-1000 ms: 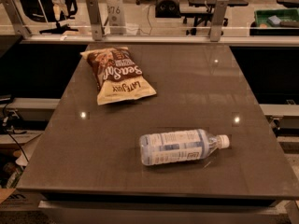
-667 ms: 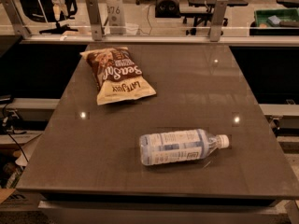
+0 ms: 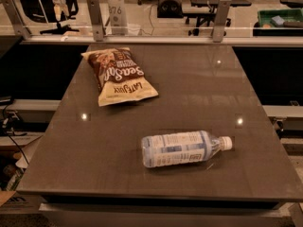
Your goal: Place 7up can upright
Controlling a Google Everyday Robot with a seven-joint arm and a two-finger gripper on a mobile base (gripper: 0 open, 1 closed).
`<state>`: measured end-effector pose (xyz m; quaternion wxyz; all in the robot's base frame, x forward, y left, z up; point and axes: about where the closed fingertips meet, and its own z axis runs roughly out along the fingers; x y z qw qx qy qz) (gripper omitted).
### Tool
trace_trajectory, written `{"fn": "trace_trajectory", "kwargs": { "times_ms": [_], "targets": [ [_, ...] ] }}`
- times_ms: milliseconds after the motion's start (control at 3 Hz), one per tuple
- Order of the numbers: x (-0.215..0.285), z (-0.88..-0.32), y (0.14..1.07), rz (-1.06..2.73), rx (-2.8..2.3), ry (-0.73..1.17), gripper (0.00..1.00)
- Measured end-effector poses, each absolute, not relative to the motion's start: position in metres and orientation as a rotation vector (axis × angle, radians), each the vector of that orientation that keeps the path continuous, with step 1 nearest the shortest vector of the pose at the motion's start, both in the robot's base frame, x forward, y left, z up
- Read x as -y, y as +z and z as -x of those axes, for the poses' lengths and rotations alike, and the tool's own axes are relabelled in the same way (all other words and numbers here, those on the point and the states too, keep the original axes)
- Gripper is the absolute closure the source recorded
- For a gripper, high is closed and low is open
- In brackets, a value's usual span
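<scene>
The 7up can is out of view; no green and white can shows on the table. My gripper is out of view too, and no part of the arm shows. A clear plastic water bottle (image 3: 185, 148) with a white cap lies on its side near the front of the grey table (image 3: 199, 89), its cap pointing right.
A brown and yellow chip bag (image 3: 118, 75) lies flat at the back left of the table. A rail with metal posts (image 3: 95, 19) runs along the far edge. Office chairs and desks stand beyond it. The table drops off at left, right and front.
</scene>
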<state>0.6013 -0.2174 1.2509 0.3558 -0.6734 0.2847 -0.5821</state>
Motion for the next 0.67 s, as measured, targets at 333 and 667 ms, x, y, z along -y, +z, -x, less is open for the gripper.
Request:
{"fn": "trace_trajectory", "kwargs": {
  "times_ms": [333,667],
  "targets": [
    [0.206,-0.593,1.23,1.757,-0.621,-1.531,1.0],
    [0.189,-0.591,1.201,1.754,-0.529,-1.527,1.0]
  ]
}}
